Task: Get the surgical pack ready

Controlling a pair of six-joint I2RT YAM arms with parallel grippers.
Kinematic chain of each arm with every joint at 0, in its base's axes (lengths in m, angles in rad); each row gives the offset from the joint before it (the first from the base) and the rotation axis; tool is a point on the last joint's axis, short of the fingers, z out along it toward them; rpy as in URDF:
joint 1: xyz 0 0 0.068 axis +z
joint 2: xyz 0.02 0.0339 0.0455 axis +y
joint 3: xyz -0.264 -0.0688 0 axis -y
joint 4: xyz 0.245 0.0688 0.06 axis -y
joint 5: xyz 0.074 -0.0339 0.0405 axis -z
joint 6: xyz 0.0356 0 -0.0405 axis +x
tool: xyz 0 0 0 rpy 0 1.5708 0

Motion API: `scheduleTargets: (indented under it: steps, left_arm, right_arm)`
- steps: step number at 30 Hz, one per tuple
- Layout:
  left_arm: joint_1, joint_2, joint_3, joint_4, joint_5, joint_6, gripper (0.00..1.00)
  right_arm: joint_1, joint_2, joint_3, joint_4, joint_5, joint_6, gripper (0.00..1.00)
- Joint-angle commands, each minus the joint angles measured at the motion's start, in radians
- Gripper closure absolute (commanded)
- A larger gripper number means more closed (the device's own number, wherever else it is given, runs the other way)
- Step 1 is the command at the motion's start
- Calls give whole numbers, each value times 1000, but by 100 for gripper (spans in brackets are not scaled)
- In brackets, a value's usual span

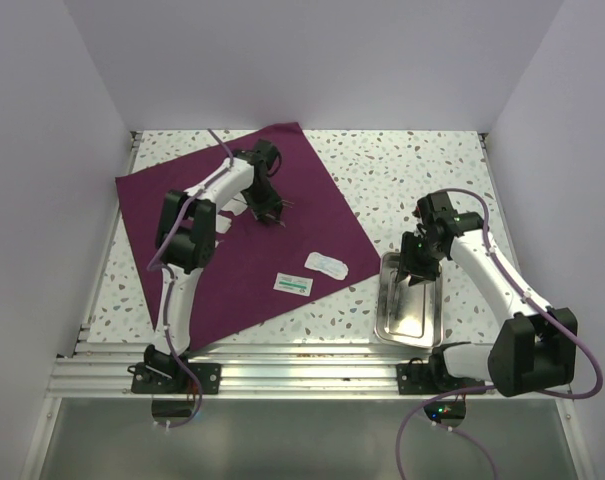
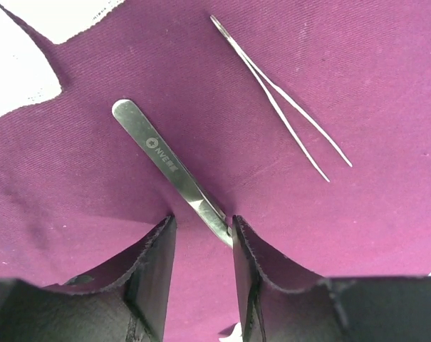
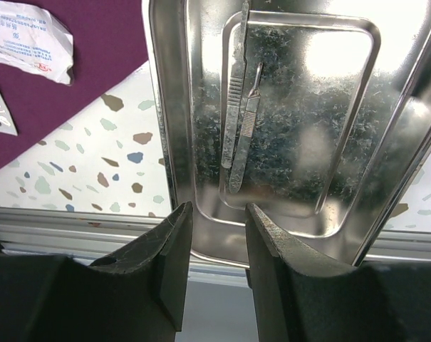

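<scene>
The terrazzo table (image 1: 412, 170) carries the surgical pack, not yet wrapped. Its maroon cloth (image 1: 312, 200) lies spread flat on the left half of the table, one corner pointing to the far wall. The steel tray (image 1: 384, 310) sits off the cloth on the bare table at the near right, just beside the cloth's right corner.

The left gripper (image 2: 201, 224) is down over the far part of the cloth. Its jaws are partly spread and straddle the pointed end of the broad steel tweezers (image 2: 154, 146): one finger (image 2: 247, 246) touches the metal, the other stands just clear. The right gripper (image 3: 217, 214) hangs over the tray, jaws partly spread with nothing between them.

A white gauze pad (image 2: 16, 71) lies on the cloth near the tweezers' rounded end. Two small packets (image 1: 327, 263) lie side by side on the cloth near its right corner, well apart from the left gripper. Two scalpel handles (image 3: 234, 107) lie together on the tray floor just beyond the right fingertips. Thin fine-tipped forceps (image 2: 279, 92) rest on the cloth beside the tweezers, not touching them
</scene>
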Motion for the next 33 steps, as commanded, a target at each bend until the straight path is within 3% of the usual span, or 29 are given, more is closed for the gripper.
scheduleTargets:
  steps: [1, 3, 11, 18, 21, 27, 33]
  left_arm:
    - [14, 16, 35, -5, -11, -8, 60]
    - [17, 19, 33, -2, -11, -5, 60]
    - [23, 3, 21, 12, -8, 18, 86]
    - [17, -86, -36, 18, -8, 70, 100]
    - [6, -157, -83, 7, -19, 117, 100]
    - [-34, -410, -344, 145, 113, 286, 100]
    - [-89, -681, -620, 349, 370, 351, 100]
  right_arm:
    - [0, -14, 32, -8, -18, -16, 61]
    - [-2, -14, 30, -7, -21, -13, 61]
    - [0, -15, 32, -4, -35, -2, 61]
    - [14, -8, 46, 12, -52, -5, 59]
    - [21, 18, 75, 22, -81, -19, 54]
    - [55, 75, 127, 123, -260, 25, 40]
    - [176, 152, 130, 404, -464, 256, 38]
